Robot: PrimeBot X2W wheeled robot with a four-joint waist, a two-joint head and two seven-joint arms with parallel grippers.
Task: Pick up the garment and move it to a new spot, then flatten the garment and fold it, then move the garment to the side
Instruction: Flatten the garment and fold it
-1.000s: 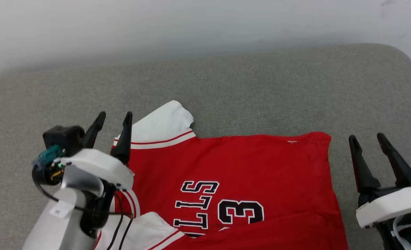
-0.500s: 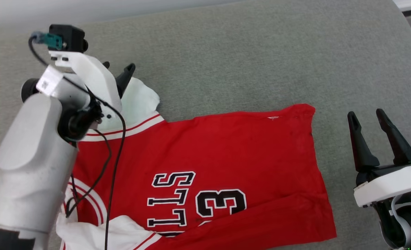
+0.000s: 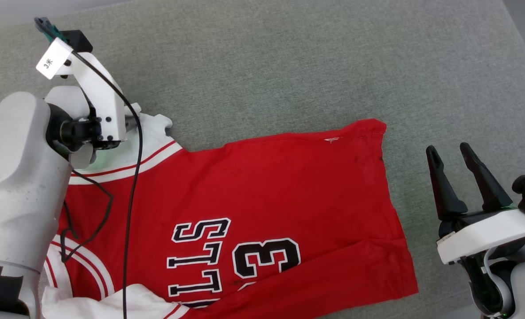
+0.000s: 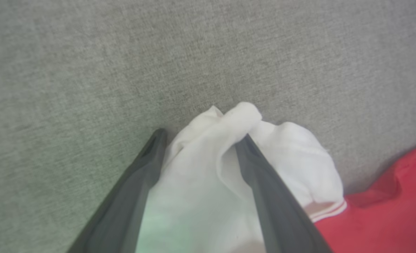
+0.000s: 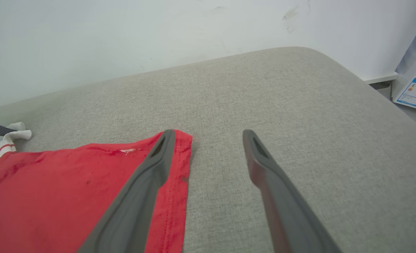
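A grey woven cushion [image 3: 289,66] set against a plain white wall [image 5: 123,42] carries the work. At the left, the left gripper [image 4: 201,135] has its fingers spread wide astride the bunched white sleeve [image 4: 292,147], clamping nothing and probably placed to pinch it and smooth it out. The garment [image 3: 266,186] lies lettering-up and mostly flat across the middle. The right gripper [image 3: 447,147], equally unclenched, hovers just beside the hem corner [image 3: 375,126], seemingly ready to tug it.

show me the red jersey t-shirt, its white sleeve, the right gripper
red jersey t-shirt [image 3: 266,186]: head view, red body
white sleeve [image 4: 200,158]: left wrist view, bunched cuff
right gripper [image 3: 447,147]: head view, between fingertips
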